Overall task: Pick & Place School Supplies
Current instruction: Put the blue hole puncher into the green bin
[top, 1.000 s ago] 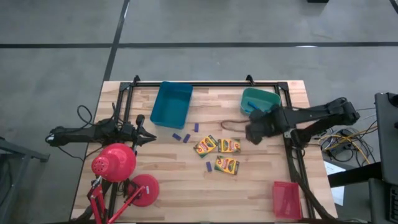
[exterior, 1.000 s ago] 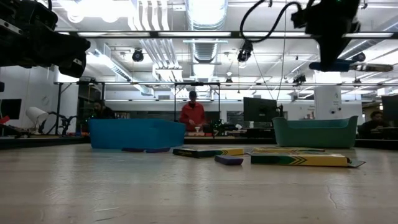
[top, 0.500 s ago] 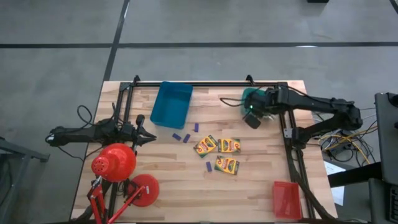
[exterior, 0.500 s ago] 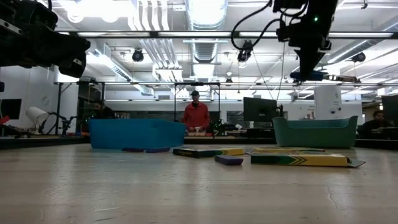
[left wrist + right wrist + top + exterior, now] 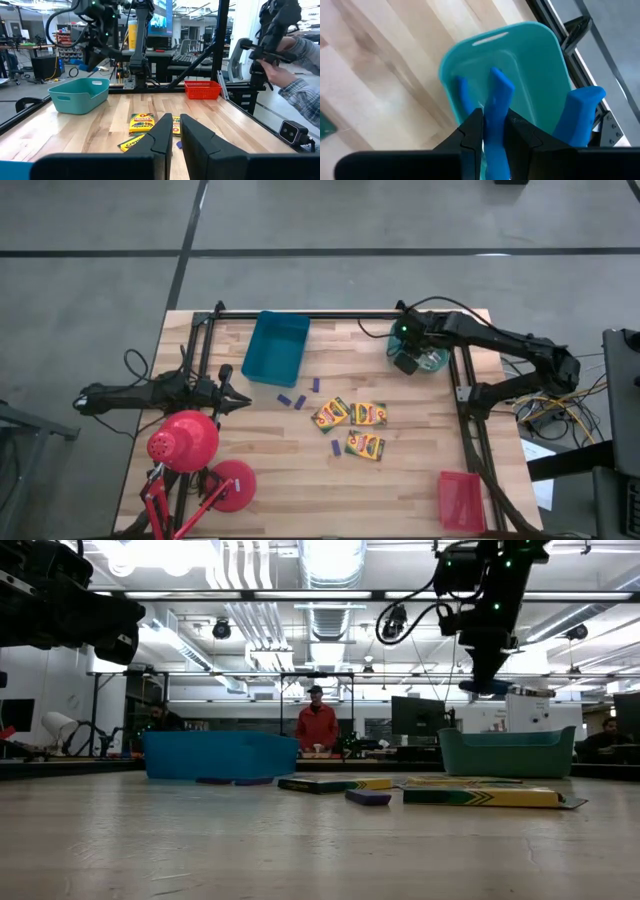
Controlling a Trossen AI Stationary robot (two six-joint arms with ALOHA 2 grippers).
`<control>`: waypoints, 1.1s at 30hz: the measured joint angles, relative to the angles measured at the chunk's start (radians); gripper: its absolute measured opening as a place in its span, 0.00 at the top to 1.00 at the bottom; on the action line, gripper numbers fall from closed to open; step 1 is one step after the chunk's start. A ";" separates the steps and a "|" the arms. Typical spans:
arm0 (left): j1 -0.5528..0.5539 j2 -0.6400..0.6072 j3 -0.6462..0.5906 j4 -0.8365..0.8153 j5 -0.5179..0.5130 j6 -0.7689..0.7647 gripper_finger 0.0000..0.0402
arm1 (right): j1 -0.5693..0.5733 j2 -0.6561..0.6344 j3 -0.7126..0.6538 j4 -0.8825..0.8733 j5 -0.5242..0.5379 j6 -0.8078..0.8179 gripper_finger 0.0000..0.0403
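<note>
Over the teal tray (image 5: 432,343) at the table's far right corner, right gripper (image 5: 406,360) clamped on blue-handled scissors (image 5: 496,112), held roughly level. Step looks like the drop-off; next move would be lowering a bit and letting go so the scissors land inside. Possibly a second pair already lies in the tray, hard to tell. Right arm stretched across from the right edge, wrist angled down. Left gripper (image 5: 172,137) parked near the left edge by the lamp (image 5: 183,442), fingers together, empty. Crayon boxes (image 5: 352,426) and purple sticks (image 5: 300,395) lie mid-table.
</note>
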 joint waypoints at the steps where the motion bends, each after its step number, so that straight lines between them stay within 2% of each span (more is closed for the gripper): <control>1: 0.000 0.000 0.000 0.000 0.000 0.000 0.90 | -0.011 0.000 -0.009 0.012 0.000 -0.004 0.87; 14: 0.000 0.000 0.000 0.000 0.000 0.000 0.90 | -0.121 0.001 -0.148 0.211 -0.002 -0.101 0.87; 19: 0.000 0.000 0.000 0.000 0.000 0.000 0.90 | -0.150 0.001 -0.200 0.259 -0.060 -0.105 0.87; 33: 0.000 0.000 0.000 0.000 0.000 0.000 0.90 | -0.166 0.001 -0.303 0.340 -0.072 0.023 0.87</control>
